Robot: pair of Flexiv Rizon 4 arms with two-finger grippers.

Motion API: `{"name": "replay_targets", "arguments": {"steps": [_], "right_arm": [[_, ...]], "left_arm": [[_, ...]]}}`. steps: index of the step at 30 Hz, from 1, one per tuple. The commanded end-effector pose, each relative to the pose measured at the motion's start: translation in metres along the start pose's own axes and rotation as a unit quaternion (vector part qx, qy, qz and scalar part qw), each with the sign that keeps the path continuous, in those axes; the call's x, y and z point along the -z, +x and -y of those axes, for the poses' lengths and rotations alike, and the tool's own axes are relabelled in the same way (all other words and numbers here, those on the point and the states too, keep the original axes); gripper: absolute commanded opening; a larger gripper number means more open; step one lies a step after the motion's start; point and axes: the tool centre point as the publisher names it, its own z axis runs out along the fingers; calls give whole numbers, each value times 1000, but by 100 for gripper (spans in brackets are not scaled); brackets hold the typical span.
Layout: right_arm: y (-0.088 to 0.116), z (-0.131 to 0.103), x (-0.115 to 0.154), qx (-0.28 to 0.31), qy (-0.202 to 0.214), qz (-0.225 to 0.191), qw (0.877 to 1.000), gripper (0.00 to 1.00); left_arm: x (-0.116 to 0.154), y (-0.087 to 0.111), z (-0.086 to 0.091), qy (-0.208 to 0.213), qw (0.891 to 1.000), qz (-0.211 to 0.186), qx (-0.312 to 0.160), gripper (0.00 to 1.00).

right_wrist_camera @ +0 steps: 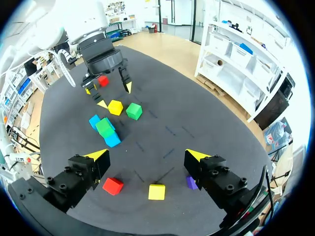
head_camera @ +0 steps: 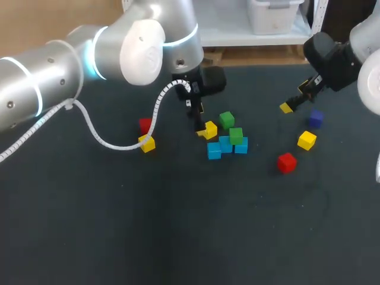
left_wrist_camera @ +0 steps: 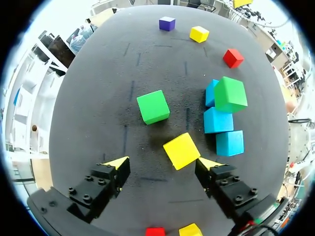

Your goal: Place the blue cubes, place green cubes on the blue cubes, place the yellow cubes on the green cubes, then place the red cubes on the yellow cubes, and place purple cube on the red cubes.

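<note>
Fingers of my left gripper (left_wrist_camera: 161, 163) stand apart, yellow cube (left_wrist_camera: 181, 150) btwn them, by one tip. Blue cubes (left_wrist_camera: 218, 120) just ahead w/ green cube (left_wrist_camera: 230, 94) on top; right gripper (right_wrist_camera: 147, 154) spread too, above table (right_wrist_camera: 197, 113)

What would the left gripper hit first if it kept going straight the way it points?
Most likely the yellow cube, lying just ahead between the open fingers of the left gripper, though depth is unclear.

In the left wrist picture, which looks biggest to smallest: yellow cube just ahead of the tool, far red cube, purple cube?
yellow cube
far red cube
purple cube
Closer ones look bigger, so real sizes are unsure.
</note>
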Motion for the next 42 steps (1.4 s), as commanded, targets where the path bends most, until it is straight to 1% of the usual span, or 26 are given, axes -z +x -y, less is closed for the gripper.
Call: {"name": "replay_targets", "arguments": {"steps": [1, 2, 4, 6, 8, 9, 10, 12, 16, 18, 19, 23, 24, 26, 30, 31, 32, 38, 42], "right_arm": [[0, 0, 0, 0, 0, 0, 1000, 100], [0, 0, 0, 0, 0, 0, 1000, 100], [0, 0, 0, 0, 0, 0, 1000, 100], [0, 0, 0, 0, 0, 0, 1000, 100], [0, 0, 0, 0, 0, 0, 1000, 100], [0, 0, 0, 0, 0, 0, 1000, 100], [0, 0, 0, 0, 0, 0, 1000, 100], [0, 0, 0, 0, 0, 0, 1000, 100], [0, 0, 0, 0, 0, 0, 1000, 100], [0, 0, 0, 0, 0, 0, 1000, 100], [0, 0, 0, 0, 0, 0, 1000, 100], [0, 0, 0, 0, 0, 0, 1000, 100], [0, 0, 0, 0, 0, 0, 1000, 100], [0, 0, 0, 0, 0, 0, 1000, 100], [0, 0, 0, 0, 0, 0, 1000, 100], [0, 0, 0, 0, 0, 0, 1000, 100], [0, 0, 0, 0, 0, 0, 1000, 100], [0, 0, 0, 0, 0, 0, 1000, 100], [0, 0, 0, 0, 0, 0, 1000, 100]], "left_arm": [[-1, 1, 2, 1, 1000, 2, -1, 80], [-2, 0, 3, 2, 1000, 3, 0, 77], [-3, 0, 4, 3, 1000, 3, 0, 77], [-3, -1, 5, 4, 1000, 4, 2, 73], [-4, -1, 5, 4, 1000, 5, 5, 61], [-4, -1, 5, 4, 1000, 5, 5, 57], [-4, -2, 5, 4, 1000, 6, 7, 50], [-5, -2, 4, 2, 1000, 5, 13, 48], [-5, -1, 0, -4, 1000, 7, 30, 38], [-5, -1, -2, -13, 999, 8, 39, 28], [-5, -1, -3, -16, 999, 9, 46, 25], [-5, 2, -6, -35, 997, 9, 66, 31], [-3, 5, -6, -47, 996, 10, 73, 45], [1, 9, -6, -52, 995, 18, 88, 99], [13, 19, -4, -68, 989, 35, 128, 100], [18, 21, -2, -65, 988, 40, 134, 100], [23, 22, 1, -68, 987, 45, 136, 100], [42, 27, 16, -70, 987, 45, 135, 100], [51, 30, 24, -80, 985, 58, 139, 100]]}}
